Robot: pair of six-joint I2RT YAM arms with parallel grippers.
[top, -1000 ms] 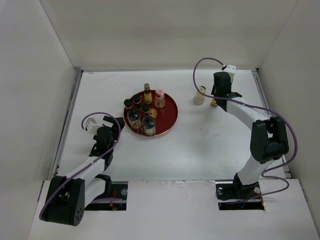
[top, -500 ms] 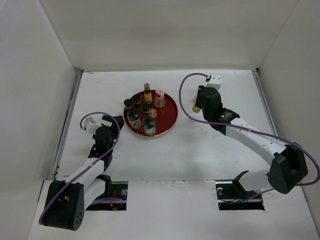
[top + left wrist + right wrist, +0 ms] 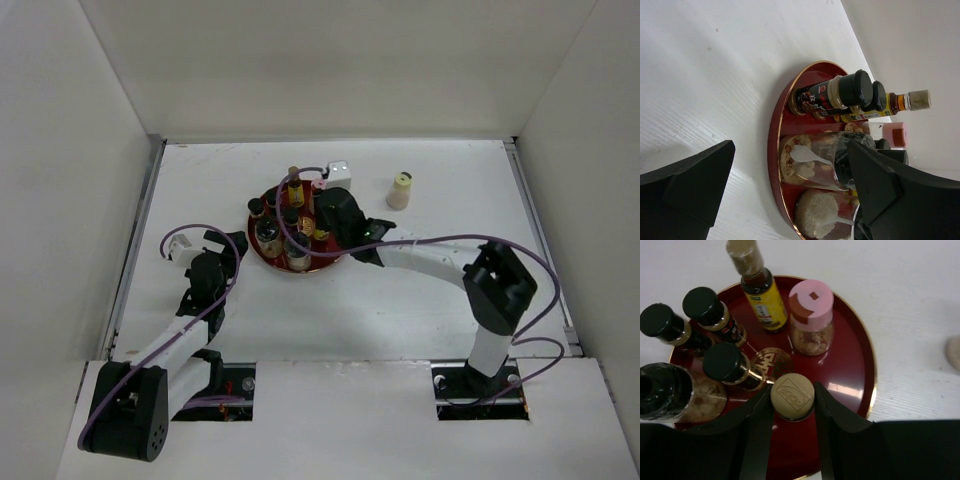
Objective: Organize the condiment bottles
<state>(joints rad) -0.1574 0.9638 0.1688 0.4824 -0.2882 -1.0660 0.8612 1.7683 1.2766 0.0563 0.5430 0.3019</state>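
Carrying: right gripper (image 3: 792,407) is clenched on a gold-capped bottle (image 3: 792,395), over the lower middle of the red tray (image 3: 850,365); can't tell if its base is down yet.
Changed: a second ago that gripper was in the upper right of the top view beside the cream bottle (image 3: 400,189); now it's swung across to the tray.
Meaning: looks like one more bottle is joining the group by the pink-capped jar (image 3: 811,315).
Left out: cream bottle, upper right, well apart from the tray.
Idle: left gripper (image 3: 228,243), spread open just left of the tray, same as before.
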